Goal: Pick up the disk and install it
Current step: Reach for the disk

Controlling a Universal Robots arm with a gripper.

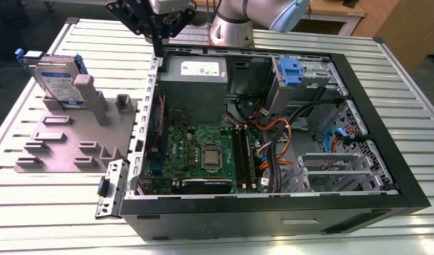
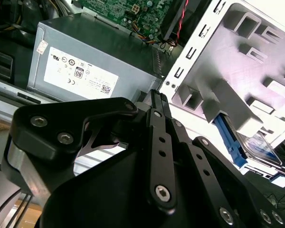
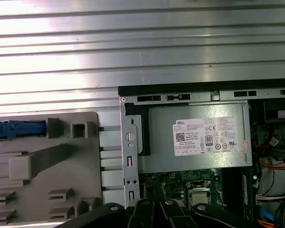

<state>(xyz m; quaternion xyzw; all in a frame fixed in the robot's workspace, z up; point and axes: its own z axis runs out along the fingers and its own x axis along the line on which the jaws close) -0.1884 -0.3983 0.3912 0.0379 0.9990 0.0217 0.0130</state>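
Disk [image 1: 57, 79] in rack [image 1: 61, 139] (upright); case [image 1: 238, 213] beside it.

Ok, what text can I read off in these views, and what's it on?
Little text reads reliably in any view.
White label on the power supply: "DELL" and "80"; the smaller print is too small to read.
Label on the disk: white with a blue band, print blurred.
Corner sticker on the power supply: too small to read.
Motherboard: markings too small to read.
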